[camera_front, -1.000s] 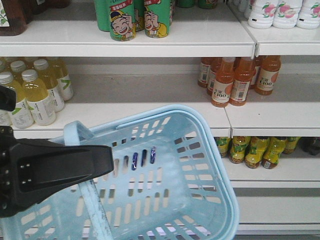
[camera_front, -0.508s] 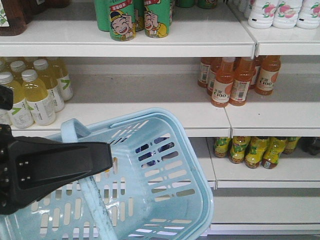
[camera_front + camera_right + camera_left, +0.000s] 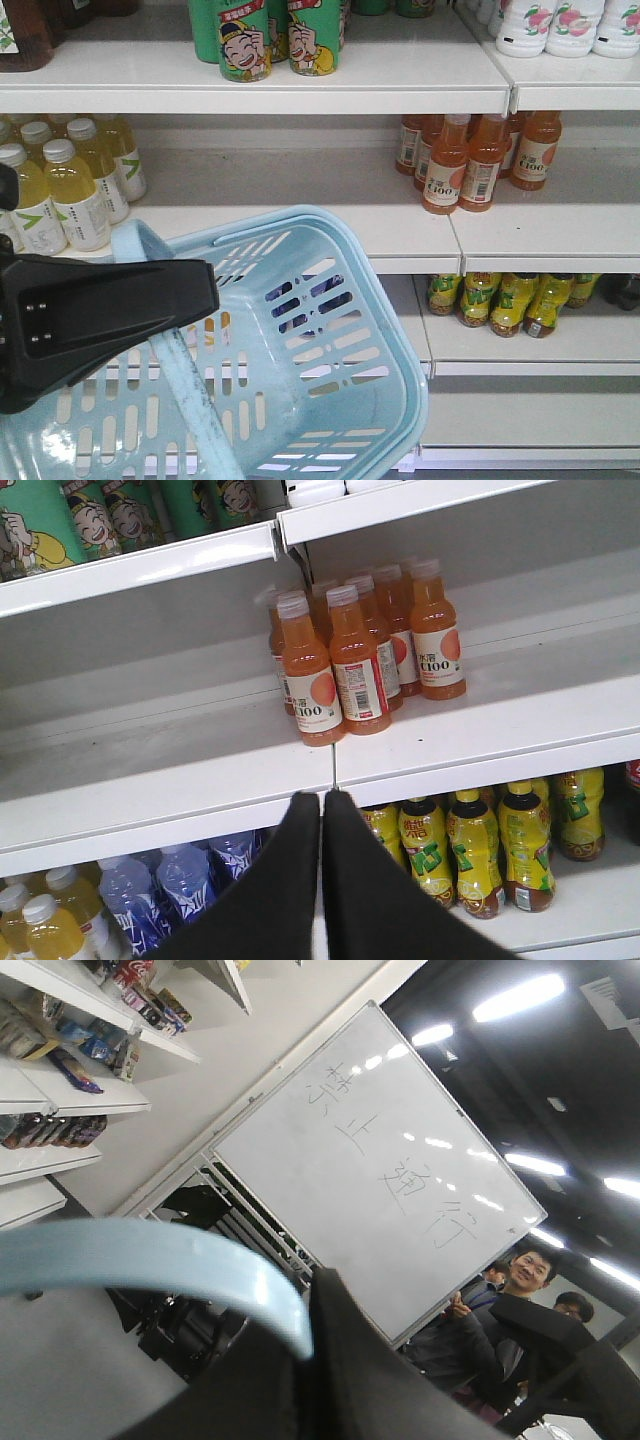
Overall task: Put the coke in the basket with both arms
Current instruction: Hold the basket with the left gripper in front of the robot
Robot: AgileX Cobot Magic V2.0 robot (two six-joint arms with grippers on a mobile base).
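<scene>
While the left gripper (image 3: pixel 208 292) hangs nearest the onlooker at 9 o'clock of the front view, its jaws appear closed on the pale blue handle (image 3: pixel 190 410) of the basket (image 3: pixel 340 330); the left wrist view shows the same strap running into the black jaws.

Basket: held off the ground at 6 to 7 o'clock and tilted. Its mouth faces up and toward the camera, and the rim dips toward 5 o'clock. Its long axis seems to run from 8 to 2 o'clock, across the handle, though the near end is cropped. No coke is in it.

Right gripper (image 3: pixel 322 796): jaws shut tip to tip on nothing, aimed at the shelf (image 3: pixel 480 750) edge. Orange bottles (image 3: pixel 345 660) stand beyond at 12 o'clock, and yellow bottles (image 3: pixel 470 850) stand on the tier below.

Coke (image 3: pixel 633 780): only a red-and-dark sliver shows, at the 3 o'clock edge of the right wrist view, on the lower tier just beside the yellow bottles. It is probably upright, long axis vertical and cap toward 12 o'clock, but it is too cropped to confirm.

Step in hand, as judged: fetching the coke. Level the basket under the shelf lip, swing the right arm toward 3 o'clock, and part the jaws before reaching the bottle's waist.
</scene>
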